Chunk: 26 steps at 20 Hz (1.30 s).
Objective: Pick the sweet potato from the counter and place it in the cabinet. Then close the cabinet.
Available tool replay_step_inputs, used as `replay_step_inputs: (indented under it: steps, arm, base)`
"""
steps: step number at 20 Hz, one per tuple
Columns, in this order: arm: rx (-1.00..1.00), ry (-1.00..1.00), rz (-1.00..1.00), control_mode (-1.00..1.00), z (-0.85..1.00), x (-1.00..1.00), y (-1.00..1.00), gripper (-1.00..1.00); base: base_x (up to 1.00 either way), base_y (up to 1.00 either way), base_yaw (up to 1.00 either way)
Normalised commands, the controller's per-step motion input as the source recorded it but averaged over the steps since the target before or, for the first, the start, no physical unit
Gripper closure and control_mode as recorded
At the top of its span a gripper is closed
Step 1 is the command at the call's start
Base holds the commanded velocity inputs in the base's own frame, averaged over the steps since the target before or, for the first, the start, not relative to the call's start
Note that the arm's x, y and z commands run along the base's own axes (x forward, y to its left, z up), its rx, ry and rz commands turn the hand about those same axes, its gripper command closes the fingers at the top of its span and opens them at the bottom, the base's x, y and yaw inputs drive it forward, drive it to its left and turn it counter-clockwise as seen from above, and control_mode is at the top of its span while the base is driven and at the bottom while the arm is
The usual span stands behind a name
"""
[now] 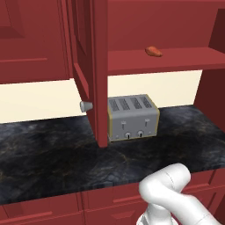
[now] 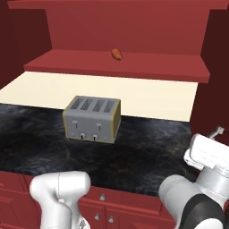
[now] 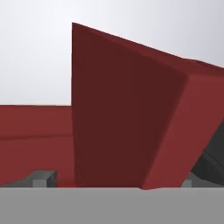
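Observation:
The small orange sweet potato (image 1: 153, 51) (image 2: 116, 54) lies on the red shelf (image 1: 184, 60) (image 2: 147, 68) of the open cabinet, above the dark marbled counter (image 1: 44, 149) (image 2: 147, 156). The cabinet's left door (image 1: 97, 66) stands swung out, its grey knob (image 1: 85, 105) facing left. My gripper (image 3: 114, 179) is open and holds nothing. Its two fingertips (image 3: 42, 177) stand far apart, close in front of a dark red door panel (image 3: 127, 109). In the right base view my white hand (image 2: 206, 154) hangs low at the right, beside the right door (image 2: 218, 71).
A grey four-slot toaster (image 1: 132, 116) (image 2: 92, 118) stands on the counter under the shelf, near the left door's edge. Low red drawer fronts (image 1: 110, 202) (image 2: 125, 210) run below the counter. A cream wall (image 1: 39, 101) backs the counter.

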Motion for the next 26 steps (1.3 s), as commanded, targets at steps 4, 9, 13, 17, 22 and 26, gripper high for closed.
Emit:
replay_step_inputs:
  steps: [4, 9, 13, 17, 22, 26]
  arm:
    - [-0.29, -0.18, 0.13, -1.0, 1.0, 0.14, 0.98, -1.0]
    - [-0.32, -0.16, 0.15, -1.0, 1.0, 0.13, 1.0, -1.0]
    - [-0.33, -0.19, 0.21, -1.0, 1.0, 0.09, 1.0, -1.0]
    - [-0.3, -0.32, 0.24, -1.0, 1.0, 0.03, 0.85, -1.0]
    - [-0.29, -0.36, 0.16, -1.0, 1.0, 0.05, 0.87, -1.0]
    - [-0.35, -0.47, 0.05, -1.0, 1.0, 0.21, 0.98, -1.0]
  base:
    - [0.0, 0.0, 0.0]
    - [0.0, 0.0, 0.0]
    - [0.0, 0.0, 0.0]
    - [0.0, 0.0, 0.0]
    - [0.0, 0.0, 0.0]
    - [0.0, 0.0, 0.0]
